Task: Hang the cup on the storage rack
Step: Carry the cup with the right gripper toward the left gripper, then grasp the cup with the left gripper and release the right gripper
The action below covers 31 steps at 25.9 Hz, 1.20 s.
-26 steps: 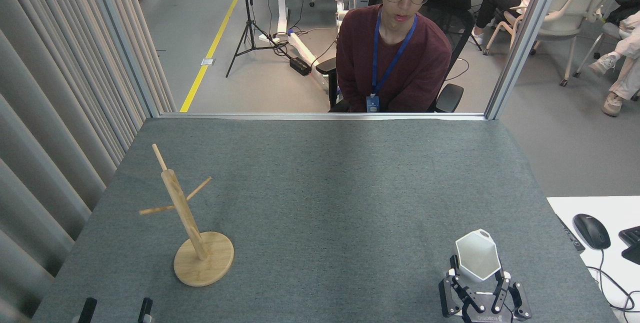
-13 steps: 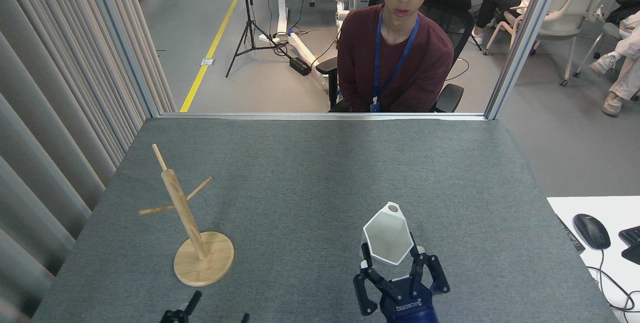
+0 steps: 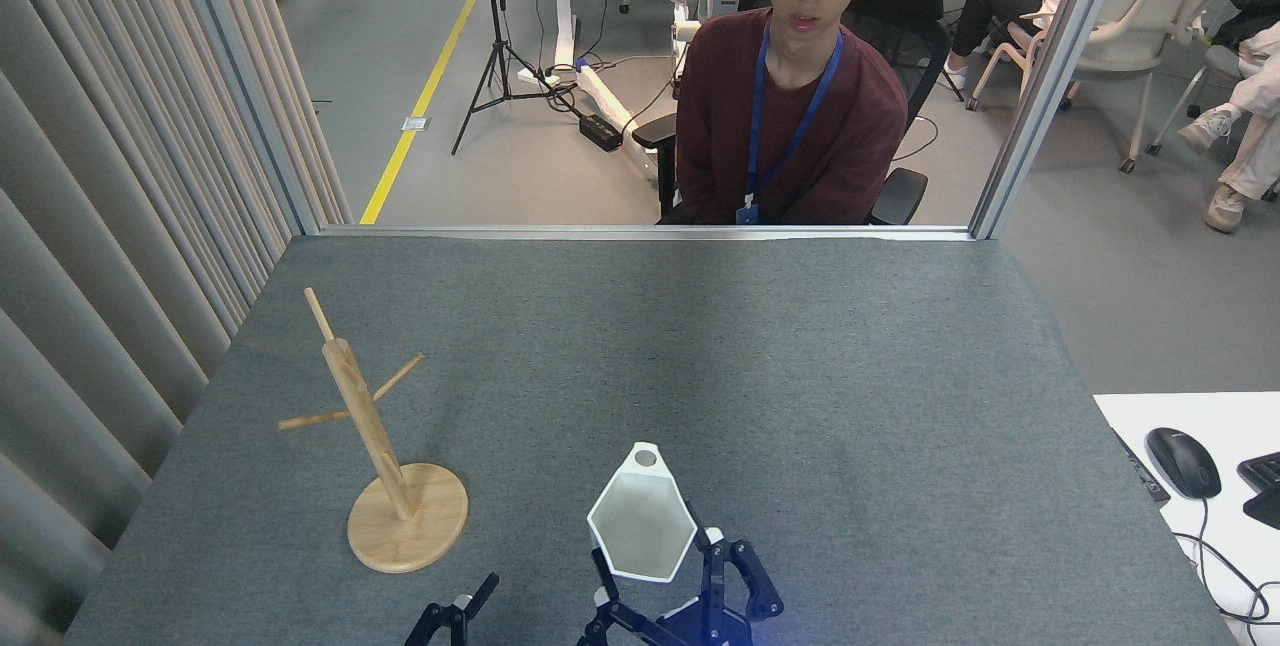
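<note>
The white faceted cup (image 3: 642,523) is held near the bottom middle of the head view, its hexagonal rim facing me and its pierced handle pointing away. My right gripper (image 3: 655,566) is shut on the cup from below, dark fingers on both sides of it. The bamboo storage rack (image 3: 372,436) stands on its round base to the left, post upright with thin angled pegs, apart from the cup. My left gripper (image 3: 462,618) shows only its dark fingertips at the bottom edge, between rack and cup, holding nothing.
The grey felt table (image 3: 700,356) carries only the rack. A person (image 3: 795,96) sits behind the far edge. A curtain (image 3: 110,226) lines the left side. A mouse (image 3: 1182,462) lies on a white desk at the right.
My right gripper has carried the cup leftward from the right side to the bottom middle. The left gripper has moved right and slightly up into view. The rack has not moved.
</note>
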{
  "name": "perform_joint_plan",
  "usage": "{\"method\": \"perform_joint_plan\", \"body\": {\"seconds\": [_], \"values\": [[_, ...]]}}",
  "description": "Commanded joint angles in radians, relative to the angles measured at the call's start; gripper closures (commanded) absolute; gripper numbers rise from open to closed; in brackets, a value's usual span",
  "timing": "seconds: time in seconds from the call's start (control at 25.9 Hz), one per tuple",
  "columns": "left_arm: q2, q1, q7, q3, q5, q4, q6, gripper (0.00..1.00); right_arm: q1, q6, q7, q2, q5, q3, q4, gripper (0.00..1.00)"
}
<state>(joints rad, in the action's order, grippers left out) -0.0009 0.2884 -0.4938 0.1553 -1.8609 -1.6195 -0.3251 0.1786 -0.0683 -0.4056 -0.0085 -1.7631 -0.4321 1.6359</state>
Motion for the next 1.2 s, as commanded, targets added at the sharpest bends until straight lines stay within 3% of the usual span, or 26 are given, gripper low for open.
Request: {"method": "perform_joint_plan", "body": {"seconds": [0.0,0.5,0.85,1.16], "values": [[0.002,0.0,0.0,0.009,-0.004,-0.01,-0.009,0.0,0.009,0.005,-0.001,0.016,-0.029,-0.031,-0.016,0.6],[-0.005,-0.015,0.001,0.084,-0.029,-0.003,-0.017,0.0,0.024,0.001,-0.016,0.013,-0.045,-0.066,-0.037,0.6],[-0.011,-0.032,0.001,0.084,-0.029,0.015,-0.015,0.0,0.098,0.001,-0.035,0.004,-0.064,-0.093,-0.024,0.6],[-0.01,-0.032,0.001,0.084,-0.029,0.012,-0.014,0.0,0.102,0.005,-0.042,-0.001,-0.084,-0.103,-0.021,0.59]]}}
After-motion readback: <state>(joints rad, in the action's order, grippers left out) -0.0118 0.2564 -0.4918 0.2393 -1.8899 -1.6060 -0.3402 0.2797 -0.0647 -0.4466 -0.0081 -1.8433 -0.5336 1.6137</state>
